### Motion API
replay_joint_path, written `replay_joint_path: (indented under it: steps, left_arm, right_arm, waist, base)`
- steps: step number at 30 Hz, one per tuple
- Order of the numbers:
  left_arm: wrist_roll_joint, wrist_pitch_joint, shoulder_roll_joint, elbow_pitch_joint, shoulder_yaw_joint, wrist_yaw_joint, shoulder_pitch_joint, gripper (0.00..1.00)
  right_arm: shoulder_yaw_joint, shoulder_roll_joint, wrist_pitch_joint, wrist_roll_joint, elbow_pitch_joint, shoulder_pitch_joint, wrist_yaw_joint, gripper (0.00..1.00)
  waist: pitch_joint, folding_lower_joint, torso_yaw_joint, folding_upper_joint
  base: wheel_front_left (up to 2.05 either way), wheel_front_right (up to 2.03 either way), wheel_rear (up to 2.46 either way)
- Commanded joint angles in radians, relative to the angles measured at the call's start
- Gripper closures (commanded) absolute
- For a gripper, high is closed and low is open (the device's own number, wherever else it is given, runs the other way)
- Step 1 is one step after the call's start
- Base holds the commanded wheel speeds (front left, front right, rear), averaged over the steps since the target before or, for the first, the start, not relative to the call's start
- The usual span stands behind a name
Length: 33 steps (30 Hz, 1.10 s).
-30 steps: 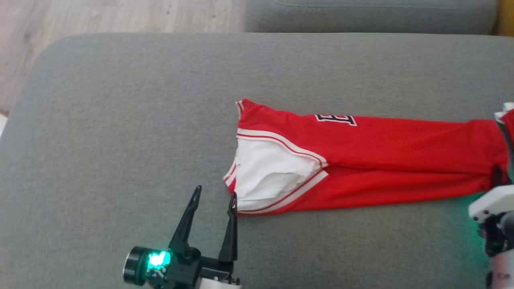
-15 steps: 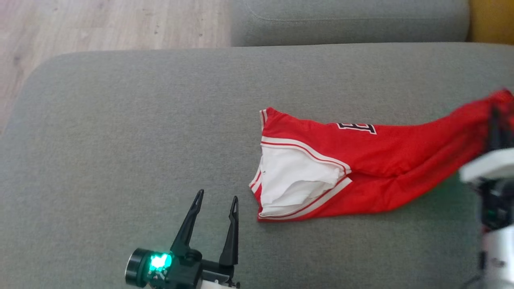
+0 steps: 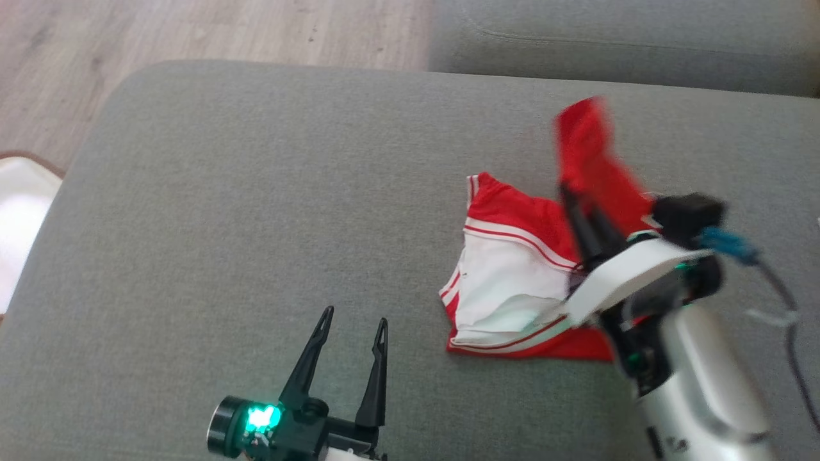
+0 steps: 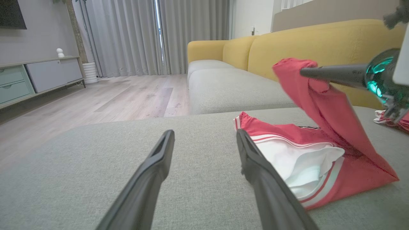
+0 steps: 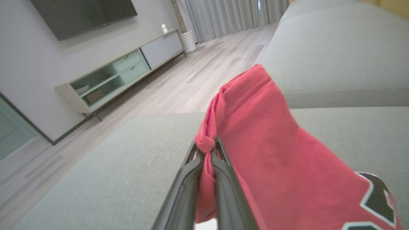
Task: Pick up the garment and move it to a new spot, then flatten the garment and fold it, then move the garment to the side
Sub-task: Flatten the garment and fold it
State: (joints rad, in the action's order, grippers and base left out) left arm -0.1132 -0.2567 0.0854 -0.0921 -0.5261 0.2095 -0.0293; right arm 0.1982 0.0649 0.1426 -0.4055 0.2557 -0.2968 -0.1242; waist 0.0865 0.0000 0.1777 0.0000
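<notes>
As the right pincer is clenching the jersey aloft, the released left pincer is hovering leftward.

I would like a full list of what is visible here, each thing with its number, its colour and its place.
garments: two, red and white, on the sofa seat, one with an end lifted, the other at the right edge
sofa seat: one, grey, under the garments
sofa back: one, yellow, behind the seat
floor: one, pale wood, beyond the seat
curtains: one set, grey, far wall
cabinet: one, pale, against the wall
television: one, dark, above the cabinet
left gripper: one, black, beside the lifted garment, jaws open, empty
right gripper: one, black, jaws shut on the garment's lifted end
</notes>
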Motion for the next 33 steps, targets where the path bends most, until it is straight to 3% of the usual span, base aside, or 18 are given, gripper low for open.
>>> replay_joint_path:
  steps: [1,6,7,8,9,13,17,24,29,33]
  left_arm:
    - [0.007,-0.005,-0.013,0.028,0.03,-0.003,0.017,0.0]
    - [0.01,-0.005,-0.019,0.025,0.034,-0.008,0.015,0.0]
    - [0.01,-0.005,-0.02,0.024,0.035,-0.009,0.013,0.0]
    - [0.01,-0.005,-0.021,0.022,0.036,-0.009,0.012,0.0]
    - [0.011,-0.005,-0.021,0.02,0.036,-0.01,0.011,0.0]
    - [0.012,-0.005,-0.024,0.015,0.043,-0.011,0.007,0.0]
    - [0.012,-0.005,-0.025,0.02,0.059,-0.011,-0.005,0.0]
    - [-0.017,-0.005,-0.028,0.042,0.108,-0.004,-0.043,0.0]
    - [-0.031,-0.005,-0.03,0.06,0.152,0.011,-0.062,0.0]
    - [-0.03,-0.005,-0.031,0.063,0.17,0.013,-0.082,0.0]
  right_arm:
    - [0.041,-0.014,0.003,-0.005,-0.024,-0.033,-0.007,1.0]
    - [0.174,-0.014,-0.001,-0.039,0.037,-0.023,-0.007,1.0]
    - [0.2,-0.014,-0.004,-0.046,0.049,-0.023,-0.007,0.82]
    - [0.227,-0.014,-0.008,-0.051,0.06,-0.023,-0.007,0.57]
    - [0.244,-0.014,-0.016,-0.057,0.07,-0.023,-0.007,0.0]
    - [0.26,-0.014,-0.08,-0.081,0.085,-0.024,-0.007,0.0]
    - [0.205,-0.008,-0.176,-0.034,0.074,-0.01,-0.007,0.0]
    - [0.08,0.075,-0.358,-0.015,0.01,0.085,-0.007,0.0]
    - [-0.02,0.133,-0.4,0.028,-0.035,0.179,-0.007,0.0]
    - [-0.09,0.144,-0.404,0.093,-0.081,0.27,-0.007,0.0]
  waist:
    - [0.003,0.0,0.01,0.0]
    - [0.01,0.0,0.021,0.0]
    - [0.01,0.0,0.02,0.0]
    - [0.01,0.0,0.019,0.0]
    - [0.009,0.0,0.017,0.0]
    - [-0.005,0.0,-0.005,0.0]
    - [-0.033,0.0,-0.041,0.0]
    - [-0.09,0.0,-0.106,0.0]
    - [-0.119,0.0,-0.138,0.0]
    - [-0.144,0.0,-0.146,0.0]
  base:
    - [0.0,0.0,0.0]
    - [0.0,0.0,0.0]
    - [0.0,0.0,0.0]
    - [0.0,0.0,0.0]
    - [0.0,0.0,0.0]
    - [0.0,0.0,0.0]
    - [0.0,0.0,0.0]
    - [0.0,0.0,0.0]
    - [0.0,0.0,0.0]
    - [0.0,0.0,0.0]
